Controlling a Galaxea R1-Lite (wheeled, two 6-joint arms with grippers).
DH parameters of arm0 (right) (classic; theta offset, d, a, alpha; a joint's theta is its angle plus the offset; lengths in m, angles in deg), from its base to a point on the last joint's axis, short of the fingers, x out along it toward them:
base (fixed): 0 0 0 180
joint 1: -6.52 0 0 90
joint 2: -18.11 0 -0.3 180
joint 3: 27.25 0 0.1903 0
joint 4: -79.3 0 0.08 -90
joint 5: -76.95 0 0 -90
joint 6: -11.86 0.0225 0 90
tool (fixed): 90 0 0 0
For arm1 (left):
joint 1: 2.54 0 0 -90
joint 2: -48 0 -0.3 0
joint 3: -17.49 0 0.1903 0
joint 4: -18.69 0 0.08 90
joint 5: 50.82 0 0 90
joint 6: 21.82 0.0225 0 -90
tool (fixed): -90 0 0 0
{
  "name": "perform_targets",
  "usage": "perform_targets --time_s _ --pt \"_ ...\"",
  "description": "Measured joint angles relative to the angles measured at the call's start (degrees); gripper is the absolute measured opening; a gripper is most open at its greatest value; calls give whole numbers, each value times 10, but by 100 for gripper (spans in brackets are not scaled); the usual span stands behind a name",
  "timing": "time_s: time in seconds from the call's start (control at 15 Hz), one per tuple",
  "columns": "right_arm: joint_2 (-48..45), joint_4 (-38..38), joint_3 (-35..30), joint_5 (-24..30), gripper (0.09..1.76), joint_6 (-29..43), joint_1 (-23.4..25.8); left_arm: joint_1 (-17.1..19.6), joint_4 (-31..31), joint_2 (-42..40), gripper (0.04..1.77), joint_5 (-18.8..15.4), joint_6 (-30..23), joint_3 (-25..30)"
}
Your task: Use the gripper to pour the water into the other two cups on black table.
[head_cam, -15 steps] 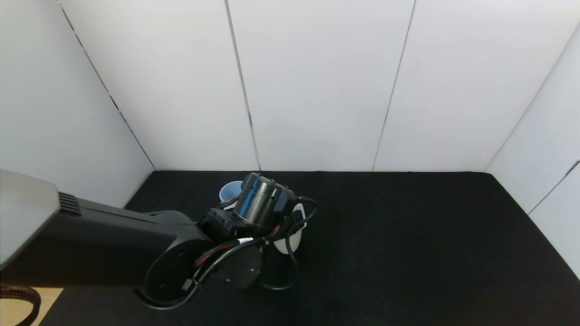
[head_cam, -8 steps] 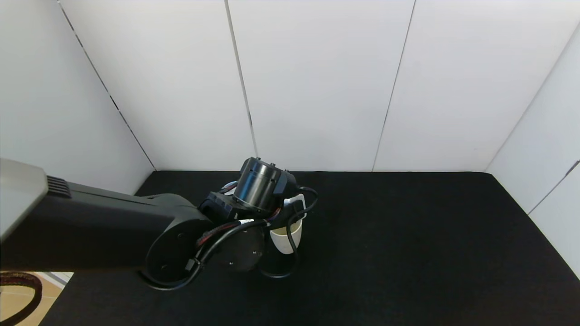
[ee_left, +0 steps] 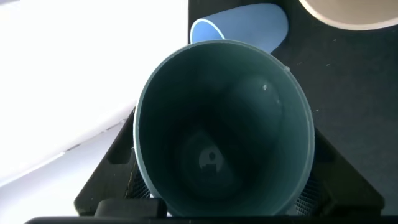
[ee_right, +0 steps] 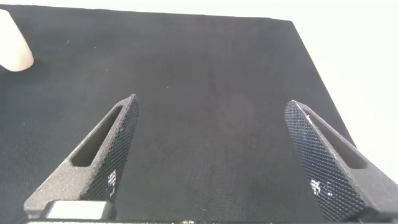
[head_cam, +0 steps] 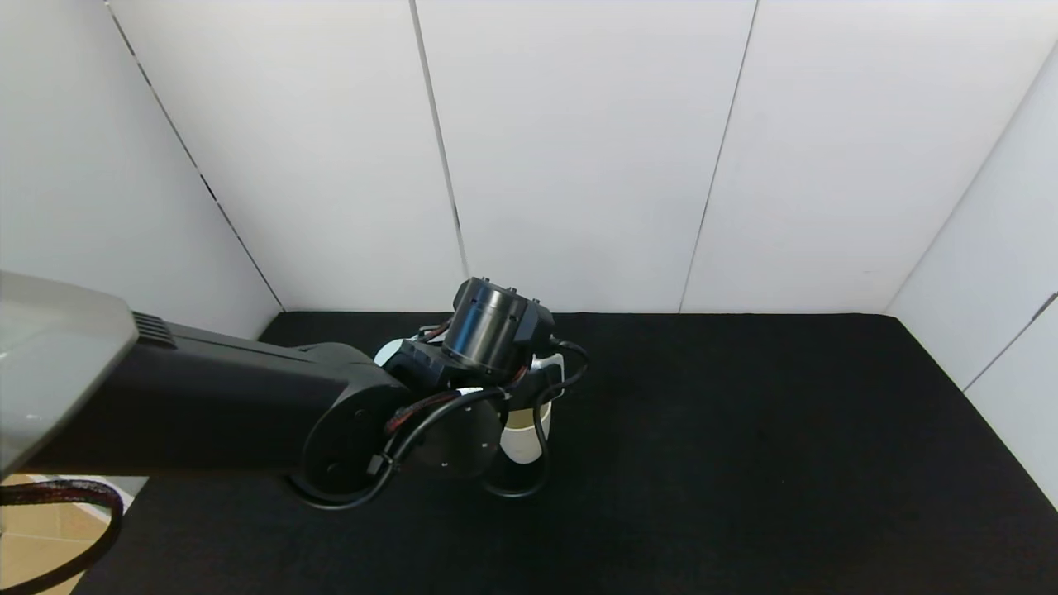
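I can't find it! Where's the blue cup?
The light blue cup shows best in the left wrist view, just beyond the teal cup held by the left tool, beside the cream cup, near the table's back-left.

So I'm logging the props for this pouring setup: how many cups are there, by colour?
Teal-green cup, held between the left gripper's jaws: 1
Light blue cup: 1
Cream-beige cup: 1
Total: 3 cups, the last two standing on the black table.
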Motion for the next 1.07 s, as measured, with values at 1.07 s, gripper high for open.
perform_targets --time_s 1.07 --pt "0 0 0 0 171 0 0 -13 1 43 119 48 111 -55"
